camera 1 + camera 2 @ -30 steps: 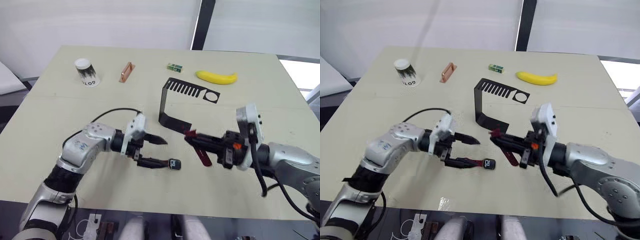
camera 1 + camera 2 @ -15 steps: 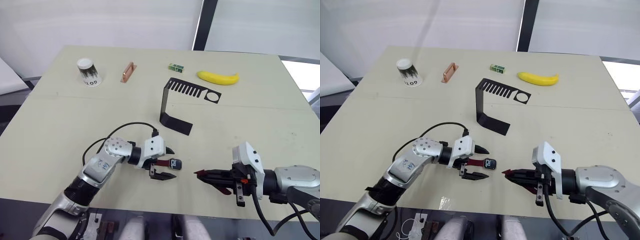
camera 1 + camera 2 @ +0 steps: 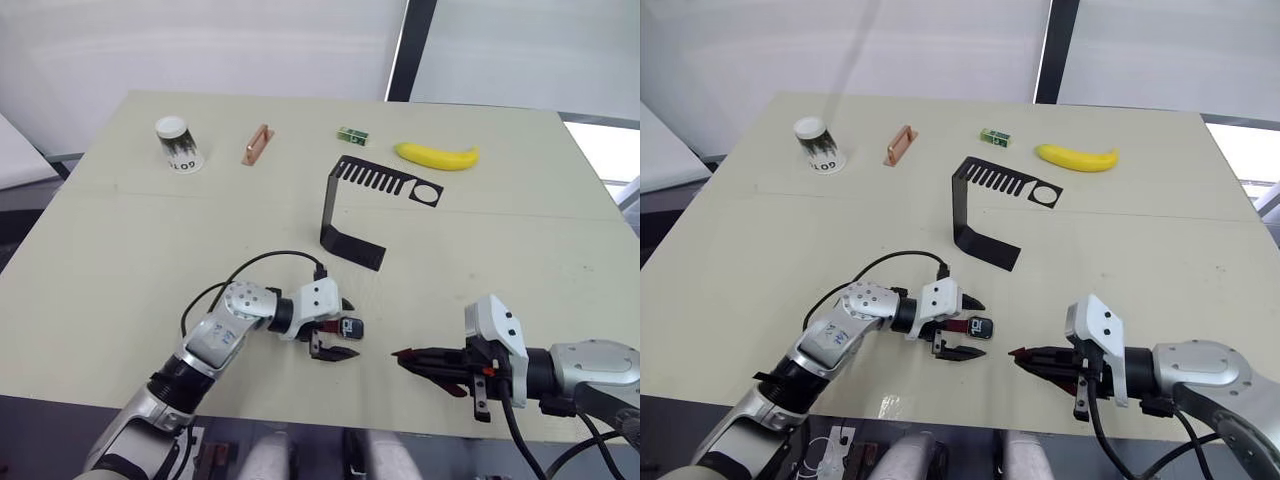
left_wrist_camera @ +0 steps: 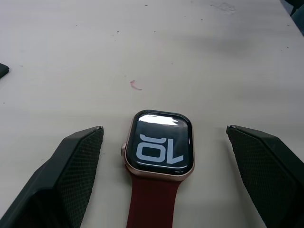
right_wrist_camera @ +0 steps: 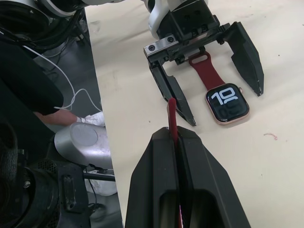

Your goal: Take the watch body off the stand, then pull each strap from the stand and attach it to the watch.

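The left gripper (image 3: 340, 328) stands wide open around the watch body (image 4: 159, 149), which lies flat on the table (image 3: 120, 250) with one red strap (image 4: 151, 202) attached. The right gripper (image 5: 176, 142) pinches the other strap (image 5: 172, 119) (edge-on). The stand (image 3: 358, 200) sits well behind.

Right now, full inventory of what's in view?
watch body: 1, dark screen, on the table between the left tool's open fingers
straps: 2, dark red; one on the watch, one in the right tool
stand: 1, black, table centre
banana: 1, yellow, far right
paper cup: 1, white, far left
copper bar: 1, beside the cup
small box: 1, green, far centre
table: 1, beige
left tool: open
right tool: shut
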Tool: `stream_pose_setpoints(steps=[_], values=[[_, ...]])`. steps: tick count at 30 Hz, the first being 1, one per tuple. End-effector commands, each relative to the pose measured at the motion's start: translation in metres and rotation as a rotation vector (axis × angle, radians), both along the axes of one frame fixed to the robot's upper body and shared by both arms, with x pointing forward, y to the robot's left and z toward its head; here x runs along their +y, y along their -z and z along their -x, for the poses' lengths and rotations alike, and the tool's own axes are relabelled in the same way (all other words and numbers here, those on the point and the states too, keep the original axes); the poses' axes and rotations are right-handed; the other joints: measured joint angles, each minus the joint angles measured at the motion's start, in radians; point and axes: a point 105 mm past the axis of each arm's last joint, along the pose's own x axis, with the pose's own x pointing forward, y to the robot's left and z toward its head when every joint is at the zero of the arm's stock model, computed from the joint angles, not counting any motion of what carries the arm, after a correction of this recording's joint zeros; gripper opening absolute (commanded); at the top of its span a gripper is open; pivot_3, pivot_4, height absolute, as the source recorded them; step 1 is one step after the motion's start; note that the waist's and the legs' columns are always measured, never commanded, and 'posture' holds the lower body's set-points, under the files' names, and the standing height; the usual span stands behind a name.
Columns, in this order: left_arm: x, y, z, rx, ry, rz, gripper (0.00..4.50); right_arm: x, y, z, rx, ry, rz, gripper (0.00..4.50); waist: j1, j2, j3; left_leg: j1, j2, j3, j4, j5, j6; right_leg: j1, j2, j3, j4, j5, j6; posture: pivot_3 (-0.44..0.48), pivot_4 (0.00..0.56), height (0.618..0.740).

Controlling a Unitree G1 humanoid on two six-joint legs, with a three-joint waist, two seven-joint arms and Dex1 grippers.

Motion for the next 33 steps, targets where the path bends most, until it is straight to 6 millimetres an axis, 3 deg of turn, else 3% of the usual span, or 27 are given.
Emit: stream_pose_setpoints(steps=[1,5,8,10,30,33], values=[[-0.0036,-0.0032,-0.0008,-0.026,0.009,0.0,4.46,0.0049,-0.0079,0.0037,-0.057,-0.025,-0.017,0.0,0.001,0.0,0.0,0.0,0.0,0.0,0.0,0.0,0.0,0.0,0.0,0.0,0.0,0.0,0.0,0.0,0.15,0.74],[-0.0038,-0.0024,0.0,-0.027,0.016,-0.005,4.46,0.0043,-0.0046,0.0028,-0.065,-0.015,-0.012,0.0,0.001,0.0,0.0,0.002,0.0,0.0,0.0,0.0,0.0,0.003,0.0,0.0,0.0,0.0,0.0,0.0,0.15,0.74],[-0.0044,-0.0021,0.0005,-0.03,0.022,-0.006,3.73,0.0036,-0.0034,0.0019,-0.07,-0.006,-0.011,0.0,0.0,0.0,0.0,0.003,0.0,0.0,0.0,0.0,0.0,0.003,0.0,0.0,0.0,0.0,0.0,0.0,0.15,0.74],[-0.0046,-0.0012,0.001,-0.031,0.028,-0.011,2.74,0.0037,-0.0034,0.0016,-0.072,-0.004,-0.014,0.0,0.0,0.0,0.0,0.003,0.0,0.0,0.0,0.0,0.0,0.004,0.0,0.0,0.0,0.0,0.0,0.0,0.15,0.74],[-0.0025,0.002,0.0007,-0.052,0.017,-0.037,2.74,0.0041,-0.0019,0.0021,-0.076,-0.006,-0.016,0.0,0.0,0.0,0.0,0.008,0.0,-0.001,0.0,0.0,0.0,0.01,0.0,0.0,-0.001,0.0,0.0,0.0,0.15,0.74],[-0.0027,0.0016,0.0005,-0.047,0.023,-0.033,1.86,0.004,-0.0021,0.0014,-0.079,-0.006,-0.014,0.0,-0.001,0.0,0.0,0.008,0.0,-0.001,0.0,0.0,0.0,0.01,0.0,0.0,-0.001,0.0,0.0,0.0,0.15,0.74]])
